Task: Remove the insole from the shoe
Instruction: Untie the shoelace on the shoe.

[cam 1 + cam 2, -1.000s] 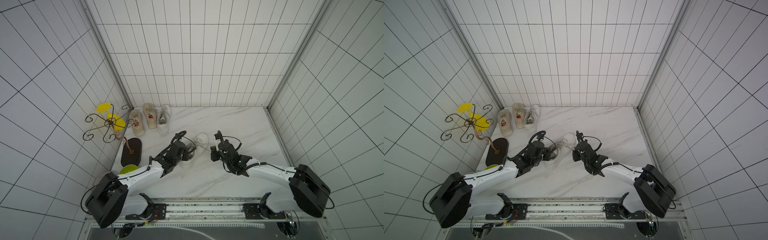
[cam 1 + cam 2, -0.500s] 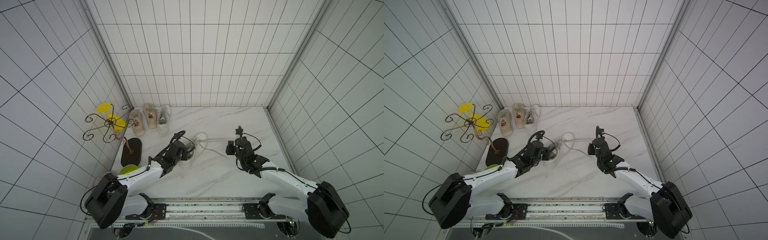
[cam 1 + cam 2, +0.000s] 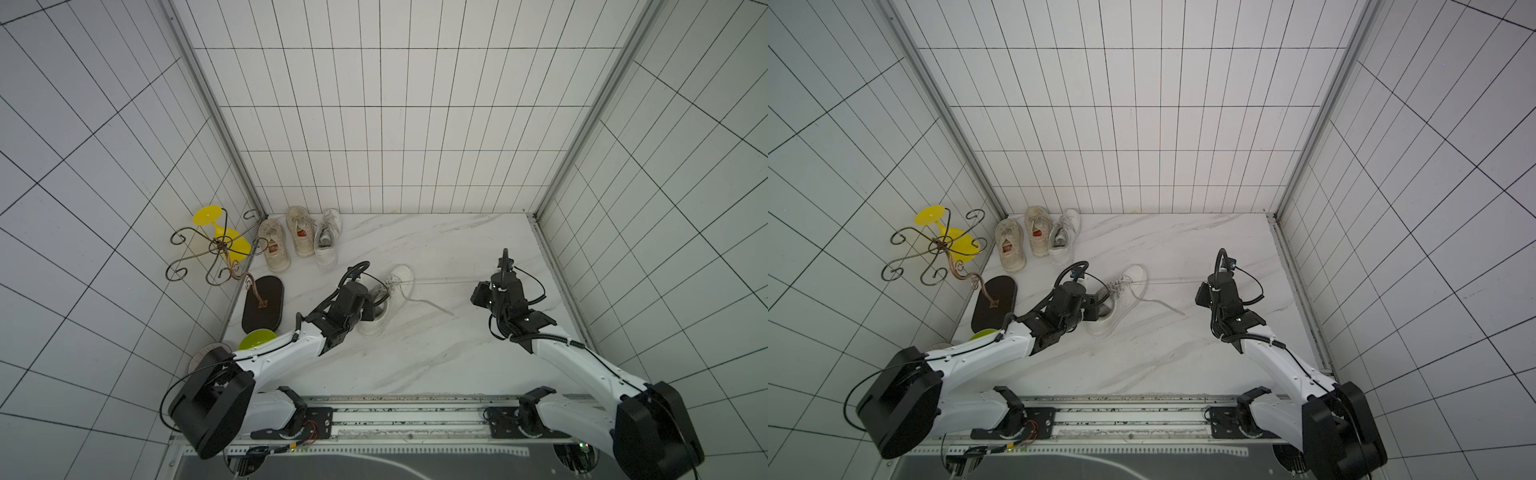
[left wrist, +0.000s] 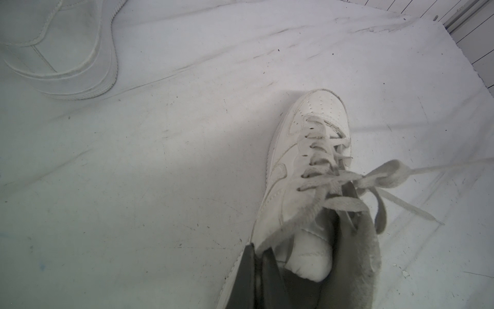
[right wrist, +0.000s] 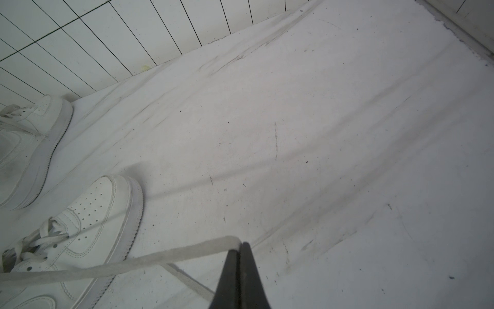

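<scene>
A white lace-up shoe [image 3: 390, 297] [image 3: 1125, 297] lies mid-floor, toe pointing away. The insole is hidden inside it. My left gripper [image 4: 259, 248] [image 3: 371, 309] is shut on the shoe's [image 4: 307, 149] side wall at the collar, one finger outside and one inside beside the padded tongue [image 4: 307, 256]. My right gripper [image 5: 239, 247] [image 3: 478, 291] [image 3: 1202, 291] stands to the right of the shoe [image 5: 88, 227], shut on the end of one shoelace [image 5: 160, 259], which stretches taut from the shoe [image 3: 444, 282]. The other lace end [image 3: 432, 309] lies loose on the floor.
Three more shoes [image 3: 299, 237] stand in the back left corner. Along the left wall are a curly metal rack [image 3: 216, 249] on a black oval base [image 3: 262, 303], a yellow glass [image 3: 216, 230] and a green bowl [image 3: 256, 338]. Tiled walls enclose the floor.
My right gripper has travelled right, away from the shoe, drawing the lace out until taut. The left gripper kept its hold on the shoe, which barely moved.
</scene>
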You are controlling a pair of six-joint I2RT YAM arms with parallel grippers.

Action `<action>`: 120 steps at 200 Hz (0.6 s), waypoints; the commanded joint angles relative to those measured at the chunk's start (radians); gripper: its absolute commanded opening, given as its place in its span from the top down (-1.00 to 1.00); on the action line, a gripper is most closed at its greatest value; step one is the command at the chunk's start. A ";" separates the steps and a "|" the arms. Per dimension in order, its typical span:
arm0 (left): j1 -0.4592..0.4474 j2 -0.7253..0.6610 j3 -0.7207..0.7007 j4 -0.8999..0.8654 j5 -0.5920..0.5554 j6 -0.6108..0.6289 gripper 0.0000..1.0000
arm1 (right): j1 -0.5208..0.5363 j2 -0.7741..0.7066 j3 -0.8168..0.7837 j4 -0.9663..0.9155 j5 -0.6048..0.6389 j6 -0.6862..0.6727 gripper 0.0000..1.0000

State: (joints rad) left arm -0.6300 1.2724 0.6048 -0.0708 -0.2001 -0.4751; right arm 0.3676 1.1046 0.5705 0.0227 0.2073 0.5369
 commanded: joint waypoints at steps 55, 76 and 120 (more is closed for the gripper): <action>-0.076 -0.013 0.004 0.104 0.097 0.064 1.00 | 0.132 0.074 0.042 -0.017 -0.080 -0.124 -0.22; -0.114 -0.005 0.008 0.126 0.121 0.083 1.00 | 0.221 0.106 0.102 -0.033 -0.075 -0.166 -0.34; -0.171 0.022 0.029 0.133 0.133 0.102 1.00 | 0.355 0.162 0.177 -0.013 -0.121 -0.214 -0.37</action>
State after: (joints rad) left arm -0.7776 1.2842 0.6044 -0.0170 -0.0971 -0.3931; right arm 0.6674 1.2526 0.6163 0.0010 0.0994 0.3683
